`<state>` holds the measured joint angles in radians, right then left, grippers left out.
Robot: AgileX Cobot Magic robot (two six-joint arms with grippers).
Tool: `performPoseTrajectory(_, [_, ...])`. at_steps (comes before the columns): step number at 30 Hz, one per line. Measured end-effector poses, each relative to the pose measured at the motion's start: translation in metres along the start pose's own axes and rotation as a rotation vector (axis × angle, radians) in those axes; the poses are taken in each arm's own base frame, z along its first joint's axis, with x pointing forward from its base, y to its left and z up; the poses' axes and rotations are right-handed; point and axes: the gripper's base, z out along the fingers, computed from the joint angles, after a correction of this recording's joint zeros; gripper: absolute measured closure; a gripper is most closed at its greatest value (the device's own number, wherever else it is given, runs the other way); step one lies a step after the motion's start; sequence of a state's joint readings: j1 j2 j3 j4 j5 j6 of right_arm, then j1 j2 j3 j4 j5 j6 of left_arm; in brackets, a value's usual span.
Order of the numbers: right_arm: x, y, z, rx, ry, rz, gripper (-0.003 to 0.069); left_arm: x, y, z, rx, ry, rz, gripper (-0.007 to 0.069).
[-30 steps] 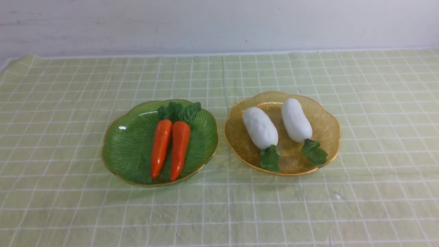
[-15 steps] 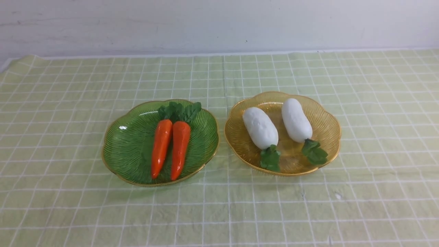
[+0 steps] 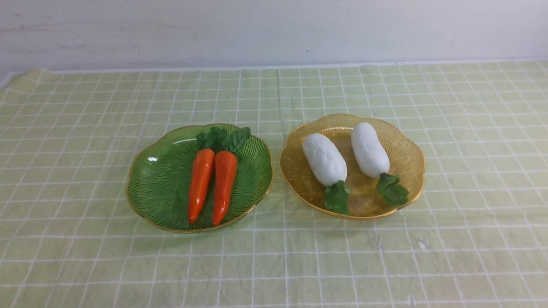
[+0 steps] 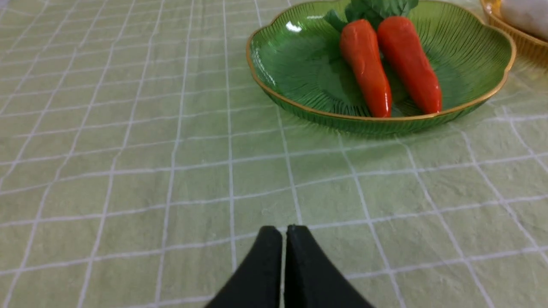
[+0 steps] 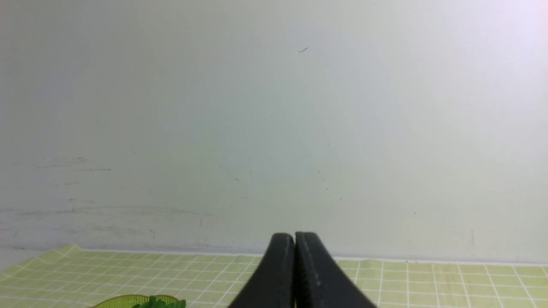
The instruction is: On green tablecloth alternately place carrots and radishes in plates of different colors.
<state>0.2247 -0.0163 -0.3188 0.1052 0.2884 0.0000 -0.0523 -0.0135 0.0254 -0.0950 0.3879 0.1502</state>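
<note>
carrots (image 3: pixel 212 184): both in green plate (image 3: pixel 158 188) | radishes (image 3: pixel 346 157): both in amber plate (image 3: pixel 299 179), sorted by kind | left gripper (image 4: pixel 284 233), right gripper (image 5: pixel 295 239): closed, empty, clear of plates, probably done

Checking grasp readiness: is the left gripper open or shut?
Shut. In the left wrist view the left gripper has its two black fingers pressed together, holding nothing, above the green tablecloth.

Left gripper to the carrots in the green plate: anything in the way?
Nothing visible. In the left wrist view only bare green tablecloth lies between the shut left gripper and the green plate. The two carrots lie side by side inside it; the plate's raised rim is the only edge to clear.
</note>
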Motion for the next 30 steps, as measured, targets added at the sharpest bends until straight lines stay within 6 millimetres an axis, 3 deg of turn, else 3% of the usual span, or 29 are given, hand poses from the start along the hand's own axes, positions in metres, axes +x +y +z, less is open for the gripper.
performPoseTrajectory(30, [0.0001, -0.0003, 0.0000, 0.003, 0.001, -0.024, 0.0673, 0.0000, 0.0000, 0.0000, 0.000, 0.000, 0.000, 0.0632])
